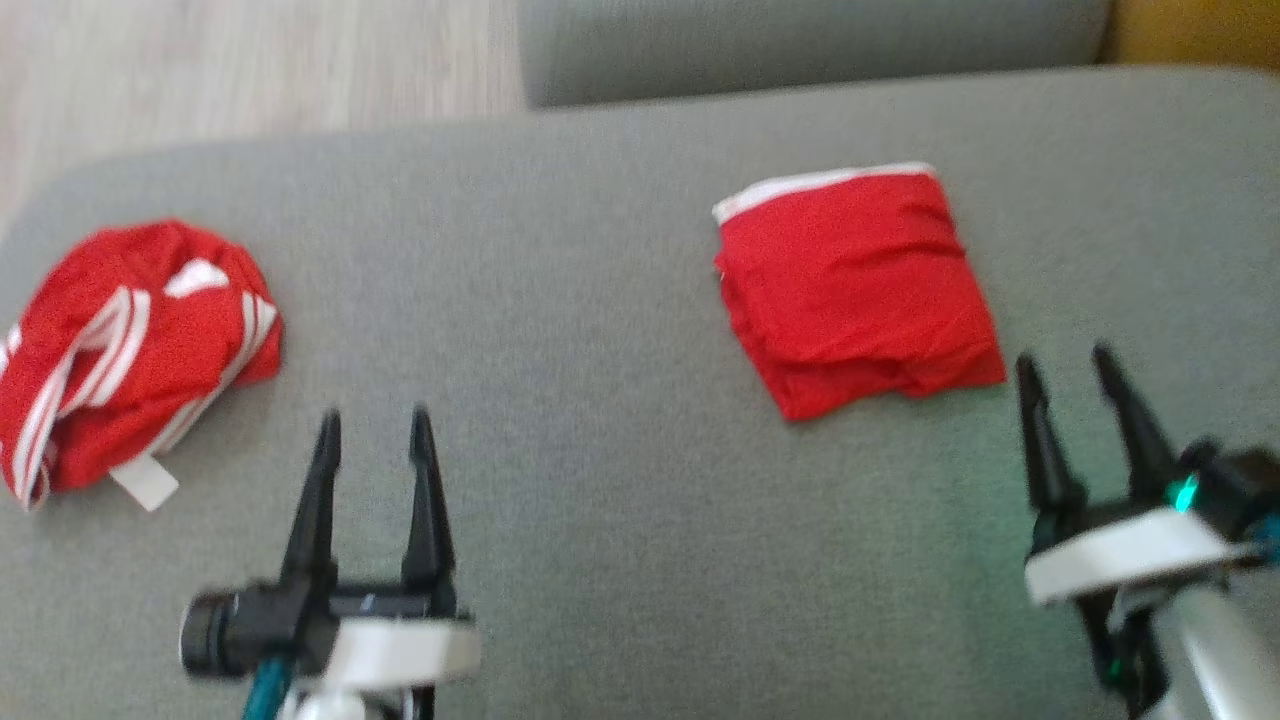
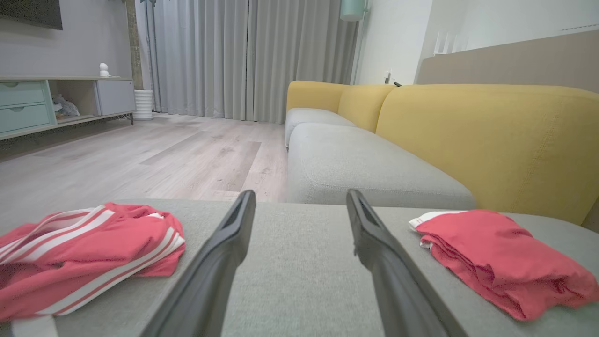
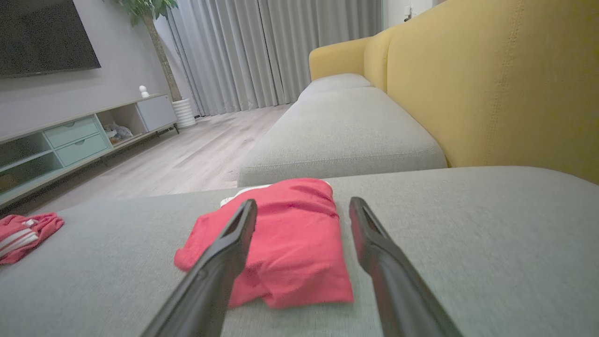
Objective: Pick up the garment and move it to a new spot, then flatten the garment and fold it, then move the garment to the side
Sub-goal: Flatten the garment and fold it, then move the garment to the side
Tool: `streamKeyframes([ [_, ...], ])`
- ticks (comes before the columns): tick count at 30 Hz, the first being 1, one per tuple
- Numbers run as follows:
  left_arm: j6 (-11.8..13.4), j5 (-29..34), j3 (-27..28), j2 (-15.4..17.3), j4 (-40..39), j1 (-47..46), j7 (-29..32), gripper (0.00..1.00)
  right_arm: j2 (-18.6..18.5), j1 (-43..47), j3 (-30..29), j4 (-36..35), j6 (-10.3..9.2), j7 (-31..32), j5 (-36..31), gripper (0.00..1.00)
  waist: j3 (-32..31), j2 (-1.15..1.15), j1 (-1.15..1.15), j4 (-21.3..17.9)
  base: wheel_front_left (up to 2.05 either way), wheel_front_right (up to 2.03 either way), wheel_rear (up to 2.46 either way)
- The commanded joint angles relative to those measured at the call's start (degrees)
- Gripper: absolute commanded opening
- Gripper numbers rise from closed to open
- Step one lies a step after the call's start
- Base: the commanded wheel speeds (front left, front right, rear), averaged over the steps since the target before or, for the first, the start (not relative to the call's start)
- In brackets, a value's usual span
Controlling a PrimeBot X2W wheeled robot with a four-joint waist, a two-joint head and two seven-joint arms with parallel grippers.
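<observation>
A folded red garment point(image 1: 858, 285) with a white edge lies flat on the grey sofa cushion point(image 1: 600, 330), right of centre. It appears in the right wrist view point(image 3: 285, 238) just beyond the fingers, and in the left wrist view point(image 2: 500, 260) at the right. My right gripper point(image 1: 1068, 365) stands open just right of and below the garment, apart from it and holding nothing. My left gripper point(image 1: 372, 425) stands open over bare cushion with nothing between its fingers.
A crumpled red garment with white stripes point(image 1: 120, 350) lies at the cushion's left end, also in the left wrist view point(image 2: 79, 252). A yellow sofa back point(image 3: 491, 84) rises beyond. Wooden floor point(image 2: 140, 154) and a TV cabinet point(image 2: 47, 103) lie past the cushion's edge.
</observation>
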Motion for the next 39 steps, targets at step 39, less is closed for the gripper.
streamKeyframes([
  [39,-0.6,2.2,5.0,0.0,4.2,10.3,-0.3,1.00,4.2,11.0,2.1,-0.6,0.39,-0.7,-5.9,1.00,-12.5,0.00,0.01,0.1,0.00,0.00,0.00],
])
